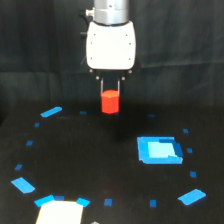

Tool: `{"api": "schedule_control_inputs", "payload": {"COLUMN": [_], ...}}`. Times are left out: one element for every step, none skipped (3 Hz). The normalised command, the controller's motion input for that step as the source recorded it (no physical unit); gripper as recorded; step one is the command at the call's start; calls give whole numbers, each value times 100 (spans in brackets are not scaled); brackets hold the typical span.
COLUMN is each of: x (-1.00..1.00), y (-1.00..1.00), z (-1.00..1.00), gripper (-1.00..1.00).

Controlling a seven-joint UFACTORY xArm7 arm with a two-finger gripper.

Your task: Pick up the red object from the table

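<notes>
Exterior view is showing my gripper (110,86) hanging below my white wrist housing (111,46), with its two thin dark fingers (101,85) pointing straight down. I am gripping the red object (110,101) between them: the fingers are sitting narrow against its upper sides, and the bright red-orange stubby cylinder is standing upright in the grasp. Whether its base is touching the table (90,160) or hanging just above it, I cannot tell from this angle; it is appearing near the far middle of the black surface, in front of the dark backdrop. The flat blue square patch (159,150) is lying well apart from the cylinder, nearer the camera and toward the exterior view's right. Small blue tape marks are dotting the table in a loose ring, with a longer blue strip (51,111) lying to the exterior view's left of my gripper and another blue piece (192,196) lying at the near right. A pale white shape (59,212) is sitting at the bottom edge, partly cut off.
</notes>
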Motion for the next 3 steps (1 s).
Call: {"api": "schedule_control_inputs", "payload": {"x": [-20,-50,44], "y": [13,-100,-100], "z": [-78,-100,-100], "gripper": [-84,-100,-79]}}
